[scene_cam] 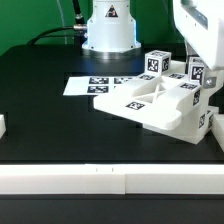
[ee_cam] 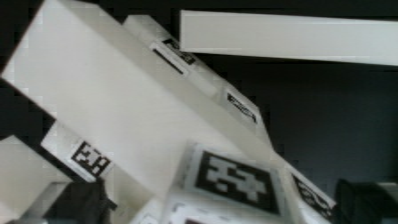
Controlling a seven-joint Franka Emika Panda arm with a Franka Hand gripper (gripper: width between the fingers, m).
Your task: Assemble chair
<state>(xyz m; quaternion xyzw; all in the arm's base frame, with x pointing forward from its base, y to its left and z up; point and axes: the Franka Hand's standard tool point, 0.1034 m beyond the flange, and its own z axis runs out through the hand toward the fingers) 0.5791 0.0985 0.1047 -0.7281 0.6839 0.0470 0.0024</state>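
The chair parts (scene_cam: 160, 103) stand joined as one matte white cluster at the exterior view's right: a flat plate with tagged blocks and bars on and behind it. The white arm comes down from the top right onto the cluster's far right end. In the wrist view the large flat plate (ee_cam: 125, 90) slants across the picture. A tagged block (ee_cam: 231, 180) sits between the two dark fingers (ee_cam: 68, 205). My gripper (ee_cam: 214, 212) has its fingers wide apart at either side of that block, open around it. The fingertips are hidden in the exterior view.
The marker board (scene_cam: 92, 86) lies flat behind the cluster, in front of the robot base (scene_cam: 108, 35). A low white wall (scene_cam: 100, 180) runs along the table's front edge. A small white piece (scene_cam: 2, 126) sits at the exterior view's far left.
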